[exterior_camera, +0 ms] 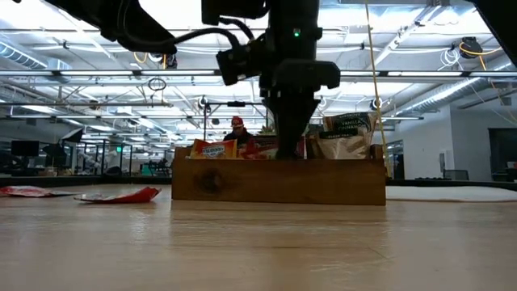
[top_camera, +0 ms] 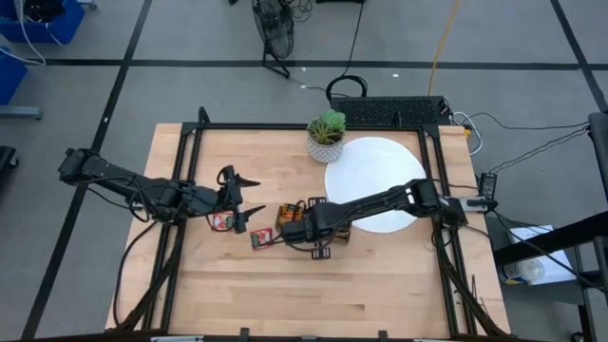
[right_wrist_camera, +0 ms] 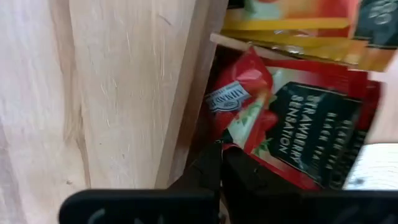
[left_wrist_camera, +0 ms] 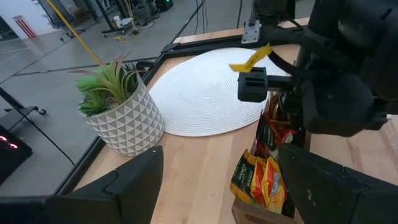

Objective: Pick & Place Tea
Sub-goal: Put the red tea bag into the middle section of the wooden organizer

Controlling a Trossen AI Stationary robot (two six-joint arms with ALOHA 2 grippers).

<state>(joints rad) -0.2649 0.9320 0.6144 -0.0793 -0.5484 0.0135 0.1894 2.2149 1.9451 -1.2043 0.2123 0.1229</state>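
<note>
Near mid-table, you've got the brown wooden three-compartment tray (top_camera: 313, 228) w/ most of the tea sachets standing packed on edge inside: orange-yellow ones (exterior_camera: 212, 149) at one end, red ones (right_wrist_camera: 292, 134) in the middle section, pale ones w/ dark print (exterior_camera: 346, 133) at the other end, per the low view. Your right gripper (top_camera: 296, 231) is down inside the tray, fingers fully closed; right wrist view shows the closed tips at the bottom edge of a red sachet reading "Strawberry Sensation", white logo patch at its corner, but you can't tell from any view whether a sachet is actually pinched. That sachet looks flat and square, crinkled, leaning vs. the wooden wall, print running up its face. Two more flat red tea sachets lie loose on the light wood tabletop (top_camera: 380, 285): one (top_camera: 224, 222) just beside your left gripper (top_camera: 243, 197), another (top_camera: 262, 240) btwn it and the tray, both flat, faces up, square so no clear long axis. Left gripper hovers w/ fingers spread wide, holding nothing, aimed toward the tray. Beyond the tray sits the round white woven disc (top_camera: 375, 176), and touching its rim the small green plant in a white patterned pot (top_camera: 326, 136).
</note>
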